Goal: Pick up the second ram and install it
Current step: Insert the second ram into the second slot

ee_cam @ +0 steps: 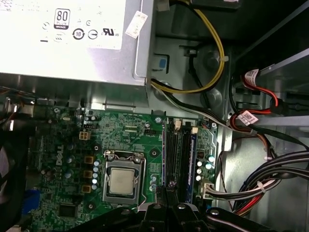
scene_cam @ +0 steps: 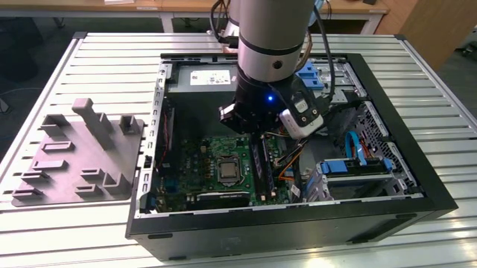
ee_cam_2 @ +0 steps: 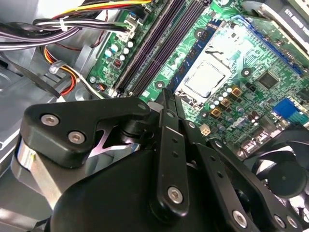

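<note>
A robotics lab or workshop — a slatted metal bench [scene_cam: 111, 56] carries an opened PC case [scene_cam: 298, 226], its motherboard [scene_cam: 216, 153] bare among loose cables [ee_cam: 270, 179]. A grey fixture tray [scene_cam: 60, 167] of moulded holders lies beside the case. A robot arm [scene_cam: 272, 33] reaches inside it — wooden desks [scene_cam: 186, 10] stand behind.

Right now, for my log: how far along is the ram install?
Done: one ram sits in the slots. In hand: nothing visible; the gripper is shut, tips right over one end of the slots on the motherboard. Left: a seated second ram is not confirmed.
</note>
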You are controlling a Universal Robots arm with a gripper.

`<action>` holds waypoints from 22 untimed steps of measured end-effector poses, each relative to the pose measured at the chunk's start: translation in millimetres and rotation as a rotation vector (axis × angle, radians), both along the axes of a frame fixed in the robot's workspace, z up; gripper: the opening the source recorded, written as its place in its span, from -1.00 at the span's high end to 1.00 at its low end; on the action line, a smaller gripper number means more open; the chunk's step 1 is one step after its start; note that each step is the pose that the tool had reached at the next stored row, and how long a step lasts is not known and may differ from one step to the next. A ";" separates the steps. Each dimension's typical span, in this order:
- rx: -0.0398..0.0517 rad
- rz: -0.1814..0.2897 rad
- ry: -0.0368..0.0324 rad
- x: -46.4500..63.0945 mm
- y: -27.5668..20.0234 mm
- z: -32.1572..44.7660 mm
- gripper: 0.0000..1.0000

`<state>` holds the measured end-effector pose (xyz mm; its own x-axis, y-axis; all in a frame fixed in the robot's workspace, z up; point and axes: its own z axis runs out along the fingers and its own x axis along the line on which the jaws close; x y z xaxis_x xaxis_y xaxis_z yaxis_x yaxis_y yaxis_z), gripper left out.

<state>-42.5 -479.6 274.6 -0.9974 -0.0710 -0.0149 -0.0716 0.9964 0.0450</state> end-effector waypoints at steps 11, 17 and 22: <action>-0.0001 -0.048 0.0000 3.0 -1.2 -8.8 0.77; -0.0006 -0.053 0.0000 3.1 -1.2 -13.7 0.77; -0.0053 -0.056 -0.0001 3.1 -1.2 -16.5 0.77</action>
<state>-39.4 -480.8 258.1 -0.9998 -0.0155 -0.0147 -0.0161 0.9991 0.0397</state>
